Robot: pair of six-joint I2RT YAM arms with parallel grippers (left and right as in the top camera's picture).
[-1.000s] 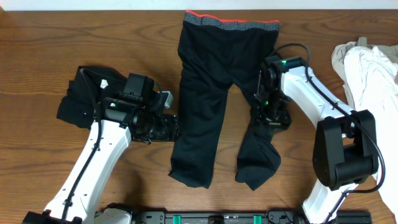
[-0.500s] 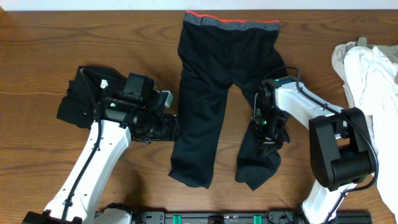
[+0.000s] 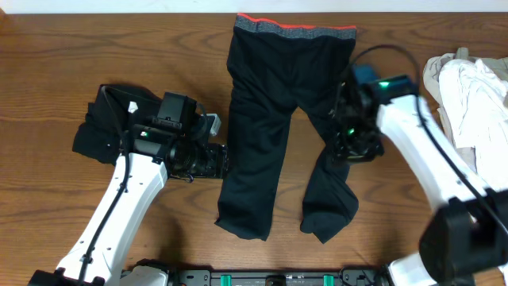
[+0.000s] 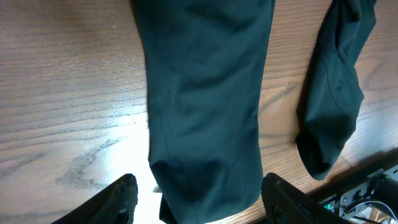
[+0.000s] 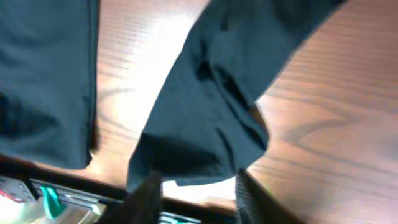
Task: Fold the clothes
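snagging looks the likeliest trouble. the pants are thin and stretchy, so a pinch at one spot would probably drag a whole leg along the worktop rather than lift a clean edge, and the fold would come out skewed. the bent leg, on the right arm's side, kinks at the knee and bunches at its end, so folding over it as it lies would likely trap creases. a shallow pinch could also catch only one layer.

the pants lie flat mid-worktop, waistband at the far edge and both leg ends toward the robot. the left jaws stand wide apart, fingers on either side of the straight leg in the wrist view, holding nothing. whether they touch cloth i cannot tell. the right jaws, beside the bent leg's outer edge near the knee, are also parted and appear empty, though that wrist view is blurred.

the fabric is matte black knit, smooth, with faint seams. the legs are narrow and tapering, and the waistband is flecked grey, edged red-orange. the worktop is glossy grained wood. a small black garment with a white tag lies beside the left arm, and a rumpled cream-white heap sits at the right edge. a wide swing could sweep up either.
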